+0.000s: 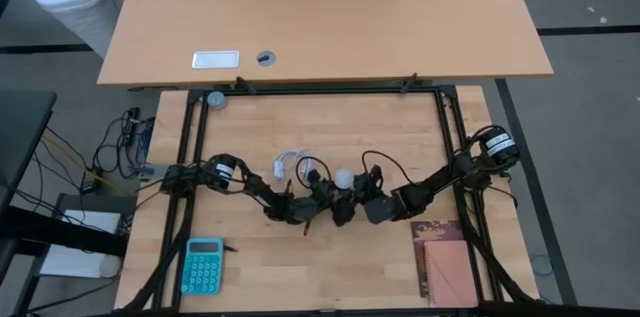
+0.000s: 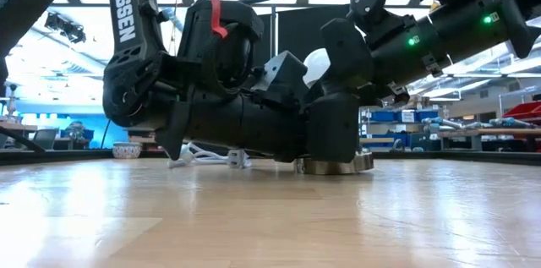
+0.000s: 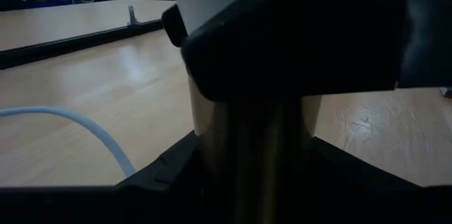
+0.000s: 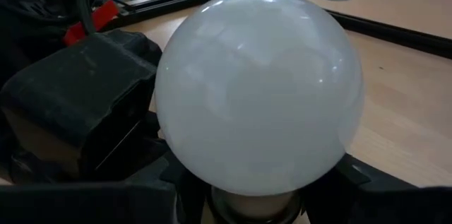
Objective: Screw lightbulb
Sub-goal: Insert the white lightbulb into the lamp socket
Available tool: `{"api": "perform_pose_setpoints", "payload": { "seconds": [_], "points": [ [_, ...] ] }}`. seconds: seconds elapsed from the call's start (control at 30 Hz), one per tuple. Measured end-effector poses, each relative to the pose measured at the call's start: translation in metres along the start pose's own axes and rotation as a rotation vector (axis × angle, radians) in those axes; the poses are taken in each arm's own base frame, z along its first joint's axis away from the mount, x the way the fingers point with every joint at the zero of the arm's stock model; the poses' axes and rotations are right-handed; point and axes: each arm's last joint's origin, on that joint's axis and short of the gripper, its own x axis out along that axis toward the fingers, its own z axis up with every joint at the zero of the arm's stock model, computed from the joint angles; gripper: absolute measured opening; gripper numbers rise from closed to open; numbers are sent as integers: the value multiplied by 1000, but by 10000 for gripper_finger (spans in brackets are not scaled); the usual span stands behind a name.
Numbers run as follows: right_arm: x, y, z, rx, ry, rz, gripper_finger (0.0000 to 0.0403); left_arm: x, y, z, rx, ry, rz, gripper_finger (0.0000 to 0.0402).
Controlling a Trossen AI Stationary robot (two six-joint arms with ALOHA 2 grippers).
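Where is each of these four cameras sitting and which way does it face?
High view: overhead, straight down; both arms meet at the lightbulb.
Low view: table height, level; both arms fill it, silvery socket beneath.
Left wrist: looks at socket stem; own dark fingers.
Right wrist: faces the bulb's globe; own fingers below.
Shared: the bulb appears in high, low, right wrist.

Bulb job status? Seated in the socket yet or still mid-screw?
Done: the lightbulb stands upright over the socket, which sits on the table. In hand: the right gripper is around the bulb, and the left gripper is at the socket, seemingly steadying it. Left: I can't tell how deep the thread is, so finish turning, then let go.
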Motion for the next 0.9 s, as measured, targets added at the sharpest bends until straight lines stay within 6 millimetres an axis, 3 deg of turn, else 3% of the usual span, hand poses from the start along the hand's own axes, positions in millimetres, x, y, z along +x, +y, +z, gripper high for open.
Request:
{"api": "perform_pose_setpoints", "payload": {
  "seconds": [0.47, 0.9],
  "points": [
    [0, 1, 0, 3, 17, 20, 206, -2, -2, 0, 19, -3, -8, 198],
    [-2, 3, -1, -56, 51, 95, 330, -3, -3, -1, 28, 7, -98, 198]
  ]
}}
